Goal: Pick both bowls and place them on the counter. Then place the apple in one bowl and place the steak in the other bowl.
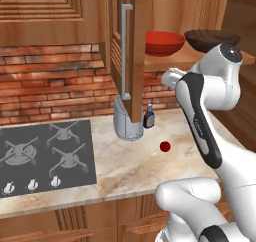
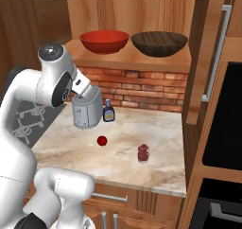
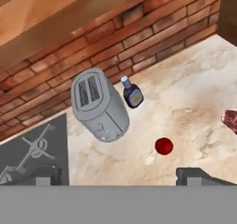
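The robot's white arm (image 2: 28, 128) fills the near foreground of both base views, bent high above the tabletop (image 2: 156, 176). In the hand view the two dark finger tips stand far apart at the bottom edge, so the jaws are wide and hold nothing.

Below them, on the tabletop, lie the apple (image 3: 164, 146) and, further right, the steak (image 3: 230, 119). A grey toaster (image 3: 99, 105) and a small dark bottle (image 3: 133, 95) stand far back by the brick wall, with the stovetop (image 1: 45, 156) to the left.

Both bowls rest side by side on the open cabinet shelf (image 2: 127, 57) above the tabletop: the red bowl (image 2: 104, 40) on the left, the brown bowl (image 2: 159, 43) on the right.

The first step, fetching a bowl, appears to be in hand, with none yet down. The next move likely calls for lifting the hand up to shelf height, clear of the shelf's front edge, and closing the jaws over the rim of one bowl, probably the red one, which is nearer the arm.
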Tool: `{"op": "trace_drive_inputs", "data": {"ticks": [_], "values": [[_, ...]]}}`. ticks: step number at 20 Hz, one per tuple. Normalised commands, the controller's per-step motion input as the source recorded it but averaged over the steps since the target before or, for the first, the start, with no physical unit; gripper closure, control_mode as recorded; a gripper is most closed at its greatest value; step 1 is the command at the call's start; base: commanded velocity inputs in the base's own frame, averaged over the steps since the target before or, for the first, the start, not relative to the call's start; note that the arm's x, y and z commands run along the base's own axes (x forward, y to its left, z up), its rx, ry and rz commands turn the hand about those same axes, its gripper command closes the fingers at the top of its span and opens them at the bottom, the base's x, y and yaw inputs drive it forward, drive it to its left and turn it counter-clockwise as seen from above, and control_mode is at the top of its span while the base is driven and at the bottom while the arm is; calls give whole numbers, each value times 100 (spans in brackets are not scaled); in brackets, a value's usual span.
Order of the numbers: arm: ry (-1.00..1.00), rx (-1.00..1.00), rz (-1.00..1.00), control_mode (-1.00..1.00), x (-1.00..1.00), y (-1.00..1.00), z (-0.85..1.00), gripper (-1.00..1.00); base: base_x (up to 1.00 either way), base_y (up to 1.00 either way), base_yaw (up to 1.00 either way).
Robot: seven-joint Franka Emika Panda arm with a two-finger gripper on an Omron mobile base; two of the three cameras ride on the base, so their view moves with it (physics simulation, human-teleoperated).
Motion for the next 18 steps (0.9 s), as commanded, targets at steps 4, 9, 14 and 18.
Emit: {"op": "trace_drive_inputs", "data": {"ticks": [4, 9, 14, 18], "values": [[0, 26, -19, -100, -5, -12, 38, -100, 0, 0, 0], [-1, 20, -4, -100, 0, -11, 31, -100, 0, 0, 0], [-7, 15, -1, -100, -1, -5, 26, -100, 0, 0, 0], [-5, 21, 0, -100, -4, -2, 28, -100, 0, 0, 0]]}}
